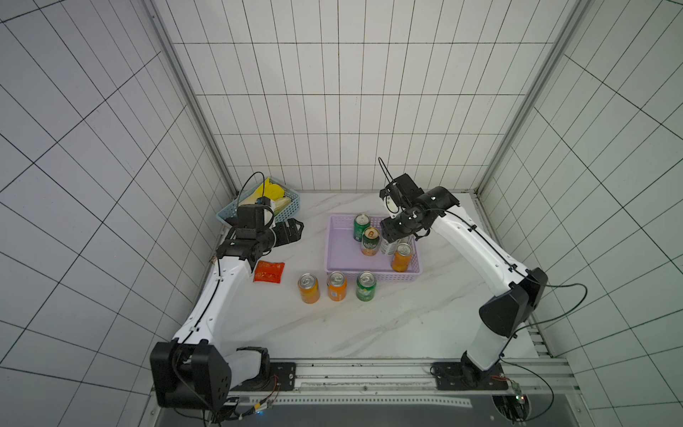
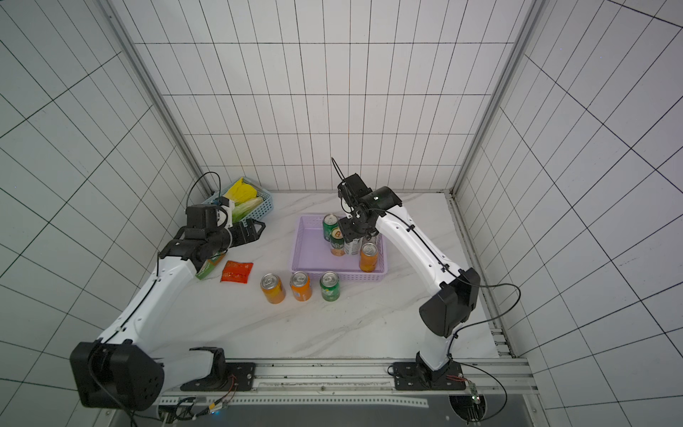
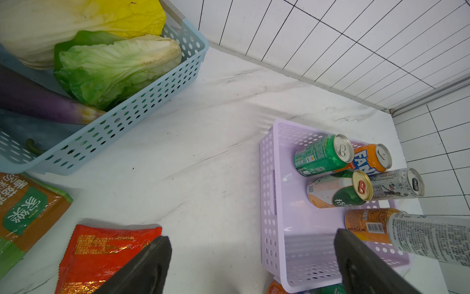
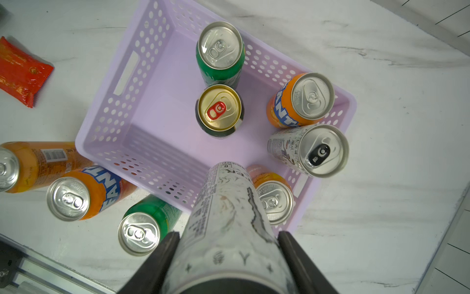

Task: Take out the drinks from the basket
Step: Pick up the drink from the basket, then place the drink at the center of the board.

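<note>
Slim silver can (image 4: 229,229) pinched near its upper end between the two fingers (image 4: 157,264) of the right hand (image 4: 227,244), upright and lifted off the floor of the lilac basket (image 1: 342,260), over the basket's 4 o'clock side, between the gold-topped green can (image 1: 370,241) and the orange can (image 1: 401,257) of the 4 o'clock corner. Five drinks standing inside: plain green can (image 1: 361,227) against the 12 o'clock wall, gold-topped one just at its 6 o'clock, Fanta can (image 4: 301,100) in the 2 o'clock corner, second silver can (image 4: 309,150) just beside it along the 3 o'clock wall, both clear only in the wrist views, then that corner orange can. Basket placed just toward 12 o'clock from the middle of the counter (image 1: 406,325). Already out and upright, in a row on the counter just beyond the basket's 6 o'clock wall: end orange can (image 1: 308,288) toward 9 o'clock, middle orange can (image 1: 336,285), outside green can (image 1: 366,285) toward 3 o'clock. Left hand (image 1: 290,233) spread wide, holding nothing, above the counter at its 10 o'clock, near the light-blue basket (image 1: 229,216) of vegetables; red packet (image 1: 269,271) at about 7 o'clock from that hand, green-and-orange packet (image 2: 207,270) partly under the left arm
</note>
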Robot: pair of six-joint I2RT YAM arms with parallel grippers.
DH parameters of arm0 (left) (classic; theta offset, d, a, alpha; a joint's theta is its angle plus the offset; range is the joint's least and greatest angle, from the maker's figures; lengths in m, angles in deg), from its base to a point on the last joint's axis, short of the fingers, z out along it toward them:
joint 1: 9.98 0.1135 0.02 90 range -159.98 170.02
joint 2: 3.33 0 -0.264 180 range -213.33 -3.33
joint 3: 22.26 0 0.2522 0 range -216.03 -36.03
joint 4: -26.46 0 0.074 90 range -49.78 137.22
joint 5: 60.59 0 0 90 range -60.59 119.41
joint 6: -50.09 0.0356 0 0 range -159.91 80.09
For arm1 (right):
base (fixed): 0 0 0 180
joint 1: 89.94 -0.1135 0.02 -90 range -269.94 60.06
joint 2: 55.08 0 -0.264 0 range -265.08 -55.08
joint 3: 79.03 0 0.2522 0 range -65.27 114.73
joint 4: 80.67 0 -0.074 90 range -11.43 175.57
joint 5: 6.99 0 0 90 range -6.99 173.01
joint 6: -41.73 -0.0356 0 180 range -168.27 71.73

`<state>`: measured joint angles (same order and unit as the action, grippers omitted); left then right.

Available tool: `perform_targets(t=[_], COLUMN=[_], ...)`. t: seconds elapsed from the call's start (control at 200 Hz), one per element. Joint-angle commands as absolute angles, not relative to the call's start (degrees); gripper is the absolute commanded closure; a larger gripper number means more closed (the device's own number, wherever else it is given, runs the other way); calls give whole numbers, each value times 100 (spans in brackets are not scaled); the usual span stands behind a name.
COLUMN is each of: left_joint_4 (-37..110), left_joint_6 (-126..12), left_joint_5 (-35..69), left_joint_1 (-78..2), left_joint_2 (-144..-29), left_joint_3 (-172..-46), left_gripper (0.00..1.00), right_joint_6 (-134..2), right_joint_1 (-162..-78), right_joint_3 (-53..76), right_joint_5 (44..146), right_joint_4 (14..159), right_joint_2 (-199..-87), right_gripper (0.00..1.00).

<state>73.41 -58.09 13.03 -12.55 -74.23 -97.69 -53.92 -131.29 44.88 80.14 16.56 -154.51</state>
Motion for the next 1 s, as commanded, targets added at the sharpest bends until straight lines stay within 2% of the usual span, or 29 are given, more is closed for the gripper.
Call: perform_targets(t=[0.0,0.19,0.59,0.995], left_joint_4=[7189,7187,7201,7201], left_joint_6=[-5776,-5757,-5747,-5736], left_joint_5=[1245,1239,1212,1236], left_joint_1=[-1251,-1251,-1252,-1249], left_joint_2=[-7439,-7430,-7426,-7432], left_joint_3=[-9744,-9744,-9746,-9746], left_gripper=[2,2,2,2], right_joint_6=[-5466,-5639,-6292,-6424], right_joint_1=[-13306,-13616,-13881,-13881], right_joint_3=[4764,4291,2281,1034], right_joint_5=[7928,7959,7937,7686], right_joint_4=[1372,1361,2084,3028], right_joint_2=[-15013,-14434,-13322,-13323], right_gripper=[53,53,53,53])
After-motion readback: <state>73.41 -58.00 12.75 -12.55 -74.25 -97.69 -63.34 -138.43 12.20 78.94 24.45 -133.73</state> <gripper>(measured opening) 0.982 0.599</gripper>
